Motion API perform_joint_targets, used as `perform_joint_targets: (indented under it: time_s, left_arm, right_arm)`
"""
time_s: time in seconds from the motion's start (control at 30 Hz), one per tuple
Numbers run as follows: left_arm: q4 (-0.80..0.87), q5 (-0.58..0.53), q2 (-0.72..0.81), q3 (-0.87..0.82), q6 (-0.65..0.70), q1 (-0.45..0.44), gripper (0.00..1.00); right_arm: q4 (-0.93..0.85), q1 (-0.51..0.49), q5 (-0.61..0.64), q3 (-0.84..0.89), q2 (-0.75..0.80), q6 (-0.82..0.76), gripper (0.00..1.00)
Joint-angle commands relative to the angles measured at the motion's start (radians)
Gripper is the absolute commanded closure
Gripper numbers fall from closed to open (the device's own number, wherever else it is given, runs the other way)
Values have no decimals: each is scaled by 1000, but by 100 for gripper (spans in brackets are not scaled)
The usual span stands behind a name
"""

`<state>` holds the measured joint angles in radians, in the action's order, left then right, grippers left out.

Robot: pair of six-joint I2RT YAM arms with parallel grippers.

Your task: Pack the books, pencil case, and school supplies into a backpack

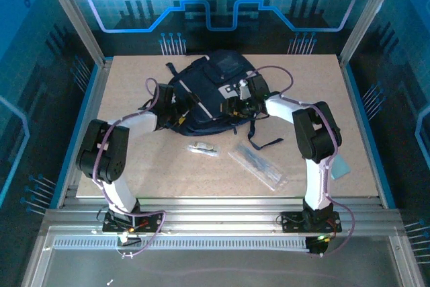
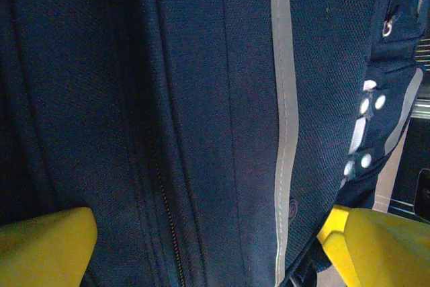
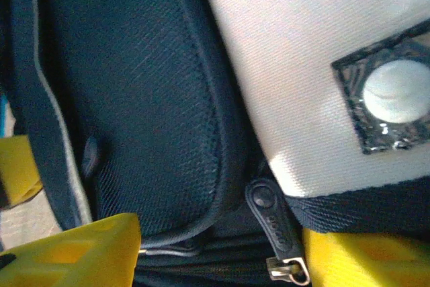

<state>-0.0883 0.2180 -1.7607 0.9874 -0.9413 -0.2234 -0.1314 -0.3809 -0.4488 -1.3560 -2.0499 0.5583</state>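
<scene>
The navy backpack [image 1: 209, 92] lies at the back middle of the table. My left gripper [image 1: 176, 109] rests against its left side, and in the left wrist view it [image 2: 215, 253] is open wide, with blue fabric [image 2: 201, 99] and a pale stripe [image 2: 283, 99] spanning the gap. My right gripper [image 1: 235, 107] is at the backpack's front right. In the right wrist view it [image 3: 222, 260] is open, with a black zipper pull [image 3: 274, 223] close to the right finger. The pencil case [image 1: 259, 165] and the small pale school supplies [image 1: 203, 148] lie on the table in front. The books are out of view.
A dark strap [image 1: 263, 140] trails from the backpack toward the pencil case. A light grey patch with a round white stud [image 3: 396, 92] sits just above the zipper pull. A pale blue slip [image 1: 339, 166] lies by the right arm at the table's right edge.
</scene>
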Motion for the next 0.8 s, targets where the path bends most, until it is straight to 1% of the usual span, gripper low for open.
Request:
perform_joint_targets:
  time_s: [0.0, 0.2, 0.3, 0.43, 0.53, 0.6, 0.77]
  left_arm:
    - [22, 44, -84, 19, -12, -11, 3]
    - [-4, 42, -96, 36, -39, -12, 4]
    - [9, 35, -96, 51, -28, -11, 4]
    - [42, 37, -99, 85, -6, 5, 4]
    - [70, 36, -83, 100, 19, 21, 4]
    - [125, 31, -69, 129, 62, 28, 4]
    - [283, -6, -9, 177, 184, 18, 5]
  right_arm:
    - [50, -51, -276, 24, 11, -16, 36]
    - [19, -85, -341, -7, 3, -61, 37]
    - [-45, -102, -362, -41, 10, -133, 37]
    - [-163, -98, -304, -73, 24, -220, 36]
    - [-150, -86, -305, -48, 60, -223, 36]
    - [-166, -83, -310, -51, 70, -230, 36]
    - [-127, -43, -226, 6, 148, -193, 35]
